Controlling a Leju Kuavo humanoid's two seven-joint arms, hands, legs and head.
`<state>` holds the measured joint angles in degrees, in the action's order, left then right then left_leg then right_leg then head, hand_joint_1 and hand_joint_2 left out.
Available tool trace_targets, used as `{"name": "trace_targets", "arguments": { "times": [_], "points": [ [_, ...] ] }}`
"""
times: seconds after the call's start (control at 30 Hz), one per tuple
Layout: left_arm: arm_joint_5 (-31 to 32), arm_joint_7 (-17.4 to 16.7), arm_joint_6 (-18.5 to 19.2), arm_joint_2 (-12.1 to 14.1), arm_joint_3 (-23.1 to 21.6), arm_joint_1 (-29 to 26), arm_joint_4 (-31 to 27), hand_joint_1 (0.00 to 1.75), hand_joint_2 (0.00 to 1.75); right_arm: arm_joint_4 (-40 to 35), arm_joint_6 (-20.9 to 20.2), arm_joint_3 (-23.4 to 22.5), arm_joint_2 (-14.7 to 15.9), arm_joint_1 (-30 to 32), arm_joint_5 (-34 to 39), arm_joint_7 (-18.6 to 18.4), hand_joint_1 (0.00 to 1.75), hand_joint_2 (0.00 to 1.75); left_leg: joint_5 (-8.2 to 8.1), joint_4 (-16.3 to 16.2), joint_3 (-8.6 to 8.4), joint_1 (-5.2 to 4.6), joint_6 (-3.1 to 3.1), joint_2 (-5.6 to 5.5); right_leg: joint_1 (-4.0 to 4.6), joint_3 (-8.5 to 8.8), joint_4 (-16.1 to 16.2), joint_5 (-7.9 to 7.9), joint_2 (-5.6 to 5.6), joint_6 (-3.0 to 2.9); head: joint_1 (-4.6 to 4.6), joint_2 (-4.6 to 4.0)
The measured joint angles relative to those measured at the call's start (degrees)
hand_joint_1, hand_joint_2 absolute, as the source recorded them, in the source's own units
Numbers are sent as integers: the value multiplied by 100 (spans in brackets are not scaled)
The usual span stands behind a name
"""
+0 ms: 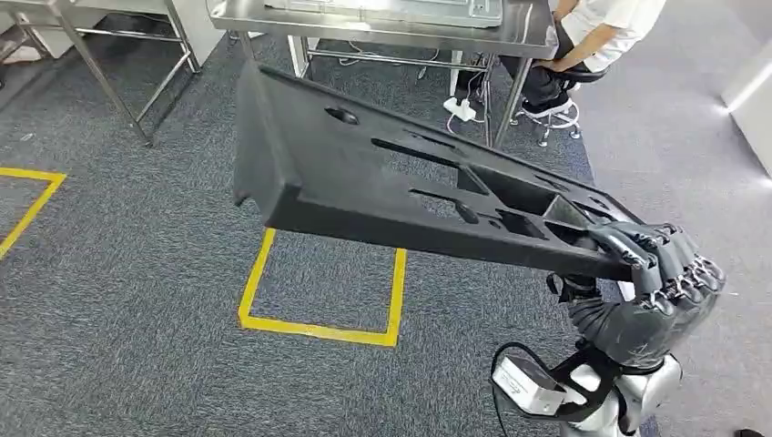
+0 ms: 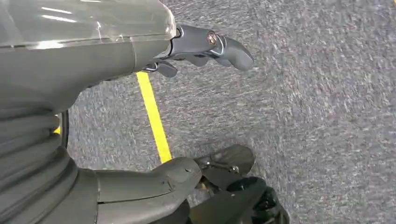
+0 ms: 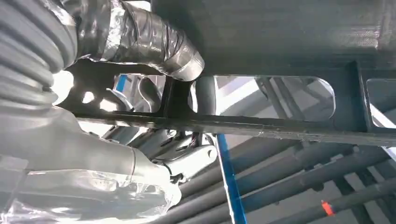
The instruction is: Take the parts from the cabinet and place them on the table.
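1. Gripping the black part (image 1: 382, 177) with my right hand (image 1: 660, 273), I am holding it up in the air above the grey carpet (image 1: 137, 300), my fingers curling over its near right end.
2. I am keeping the part tilted, its far left end reaching toward the steel desk (image 1: 382, 27) ahead, though not touching it as far as I can tell.
3. My right wrist view is showing the part's underside (image 3: 280, 126) with long slots cut through it, my thumb (image 3: 154, 42) pressing against one face and my other fingers (image 3: 187, 161) closing on the opposite side of the bar.
4. My left hand (image 2: 196, 107) is hanging over the carpet with nothing in it, fingers (image 2: 210, 44) and thumb (image 2: 154, 179) standing apart.
5. A square of yellow tape (image 1: 319, 323) is lying on the carpet beneath the part.
6. A seated person (image 1: 592, 41) is sitting just beyond the desk's right end.
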<state>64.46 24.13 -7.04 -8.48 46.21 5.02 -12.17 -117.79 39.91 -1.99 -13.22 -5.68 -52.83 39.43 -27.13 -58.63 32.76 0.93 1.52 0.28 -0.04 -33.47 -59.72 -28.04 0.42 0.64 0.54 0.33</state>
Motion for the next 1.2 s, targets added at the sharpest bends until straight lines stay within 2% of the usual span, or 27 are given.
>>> {"name": "trace_targets", "arguments": {
  "times": [0.03, 0.07, 0.13, 0.17, 0.2, 0.23, 0.3, 0.33, 0.37, 0.47, 0.5, 0.53, 0.57, 0.63, 0.67, 0.7, 0.73, 0.77, 0.83, 0.87, 0.9, 1.0, 1.03, 1.07, 1.1, 1.17, 1.2],
  "points": [
    [15, 7, 5, -2, 0, 11, 0, 0, 175, 0, 0, 2, 0, -5, 0, 0, 175, 175, -9, 17, -37, -2, 14, -2, -9, -30, -134, -66, -12, 31, 9, 0],
    [33, 7, 4, -2, 0, 28, 0, 0, 175, -2, 0, 0, 0, -21, 4, 0, 175, 175, -23, 18, -57, 1, 50, 2, -18, -203, -476, -238, -12, 60, 5, 0],
    [35, 7, 11, -7, 0, 39, 0, 0, 175, 2, 0, 0, 0, -13, 11, 0, 175, 175, -58, 18, -84, -1, 71, 7, -51, -725, -1392, -585, -13, 114, 5, 0],
    [35, 7, 11, -7, 0, 37, 0, 0, 175, 2, 0, 0, 0, -8, 11, 0, 175, 175, -79, 16, -99, -1, 70, 8, -60, -939, -1696, -625, -14, 129, 7, 0],
    [35, 7, 11, -7, 0, 29, 0, 0, 175, 2, 0, 0, 0, -7, 9, 0, 175, 175, -99, 16, -125, -1, 64, 8, -73, -1003, -1715, -518, -14, 138, 5, 0],
    [37, 7, 11, -7, 0, 27, 0, 0, 175, 2, 0, 0, 0, -10, 9, 0, 175, 175, -131, 16, -164, 0, 54, 5, -82, -936, -1490, -289, -17, 137, 7, 0],
    [46, 7, 15, -22, 0, 31, 0, 0, 175, 2, 0, 0, 0, -19, 4, 0, 175, 175, -212, 16, -283, 7, 25, -5, -83, -494, -495, 341, -35, 102, 7, 0],
    [46, 7, 20, -24, 0, 28, 0, 0, 175, 2, 0, 0, 0, -33, 4, 0, 175, 175, -254, 34, -287, 10, -3, -3, -65, -319, -125, 399, -58, 63, 7, 0],
    [46, 9, 24, -35, 0, 45, 0, 0, 175, 0, 0, 0, 0, -40, 4, 0, 175, 175, -292, 13, -304, -25, -54, -3, -10, -249, -20, 308, -71, 35, 7, 0],
    [48, 7, 29, -39, 0, 53, 0, 0, 175, 0, 0, 0, 0, -41, 2, 0, 175, 175, -322, 115, -370, -10, -138, 30, 7, -230, 8, 226, -32, -68, 0, 0],
    [48, 7, 29, -42, 0, 70, 0, 0, 175, -7, 0, 0, 0, -40, 4, 0, 175, 175, -357, 143, -462, -42, -189, 46, -27, -159, 83, 224, -14, -96, -2, 0],
    [50, 7, 26, -42, -2, 65, 0, 0, 175, -20, 0, 0, 0, -31, 4, 0, 175, 175, -387, 38, -444, -7, -192, 32, -51, -75, 144, 225, -15, -124, 2, 0],
    [50, 5, 26, -42, -2, 77, 0, 0, 175, -31, 2, 0, 0, -44, 11, 0, 175, 175, -488, -231, -302, -15, -189, 26, -53, -11, 167, 193, -21, -174, -4, 0],
    [50, 5, 29, -42, -2, 77, 0, 0, 175, -28, 2, 2, 0, -47, 13, 2, 175, 175, -813, -1155, 265, -15, -195, 22, -27, 86, 171, 107, -38, -222, -13, 0],
    [50, 4, 26, -42, -2, 59, 0, 0, 175, -28, 2, 2, 0, -38, 9, 2, 175, 175, -900, -1593, 579, -14, -204, 22, -11, 142, 170, 53, -35, -233, -9, 0],
    [50, 5, 29, -42, -2, 36, 0, 0, 175, -28, 2, 2, 0, -32, 11, 0, 175, 175, -831, -1749, 759, -14, -206, 23, -1, 204, 168, 1, -26, -233, -11, 0],
    [50, 2, 29, -42, -2, 20, 0, 0, 175, -28, 2, 0, 0, -29, 11, 2, 175, 175, -592, -1617, 804, -14, -203, 22, 3, 285, 167, -61, -4, -226, -11, 0],
    [50, 2, 29, -42, -2, 17, 0, 0, 175, -28, 2, 2, 0, -29, 11, 0, 175, 175, -273, -1269, 726, -14, -196, 22, 2, 377, 166, -127, 6, -216, -11, 0],
    [48, 4, 26, -42, -2, 22, 0, 0, 175, -28, 2, 2, 0, -30, 9, 0, 175, 175, 388, -265, 420, -10, -165, 23, -1, 581, 165, -285, 9, -176, -11, 0],
    [48, 2, 29, -42, -2, 23, 6, 0, 175, -30, 2, 0, 0, -41, 9, 0, 175, 175, 256, -271, 354, -50, -156, 13, 39, 585, 156, -352, 10, -128, -8, 0],
    [48, 5, 29, -46, -2, 46, 7, 0, 175, -35, 0, 0, -2, -50, 7, 0, 175, 175, 174, -143, 257, -47, -84, 3, 25, 588, 154, -380, 34, -94, -15, 0],
    [48, 2, 29, -44, -2, 45, 7, 0, 175, -37, 2, 0, -2, -45, 4, 0, 175, 175, 121, -75, 200, -55, 18, -25, 18, 680, 174, -370, 24, -19, -13, 0],
    [46, 2, 26, -40, 0, 37, 6, 0, 175, -44, 0, 0, -2, -42, 2, 0, 175, 175, 100, -36, 128, -39, 58, -25, 4, 643, 58, -392, 18, 7, -15, 0],
    [46, 4, 26, -37, 0, 45, 6, 0, 175, -50, 0, 0, -2, -57, 4, 0, 175, 175, 71, -31, 77, -37, 92, -27, -10, 496, -232, -429, 7, 31, -11, 0],
    [46, 4, 26, -39, 0, 54, 7, 0, 175, -50, 0, 0, -2, -65, 4, 0, 175, 175, 32, -30, 43, -37, 121, -28, -18, 234, -633, -517, -2, 68, -13, 0],
    [46, 5, 29, -39, 0, 55, 7, 0, 175, -48, 0, 0, -2, -51, 4, 0, 175, 175, -65, -30, -52, -38, 125, -33, -22, -378, -1432, -825, -8, 108, -11, 0],
    [46, 4, 29, -39, 0, 42, 7, 0, 175, -46, 0, 0, -2, -46, 4, 0, 175, 175, -121, -30, -121, -40, 122, -35, -21, -613, -1620, -906, -9, 106, -11, 0]
  ]
}}
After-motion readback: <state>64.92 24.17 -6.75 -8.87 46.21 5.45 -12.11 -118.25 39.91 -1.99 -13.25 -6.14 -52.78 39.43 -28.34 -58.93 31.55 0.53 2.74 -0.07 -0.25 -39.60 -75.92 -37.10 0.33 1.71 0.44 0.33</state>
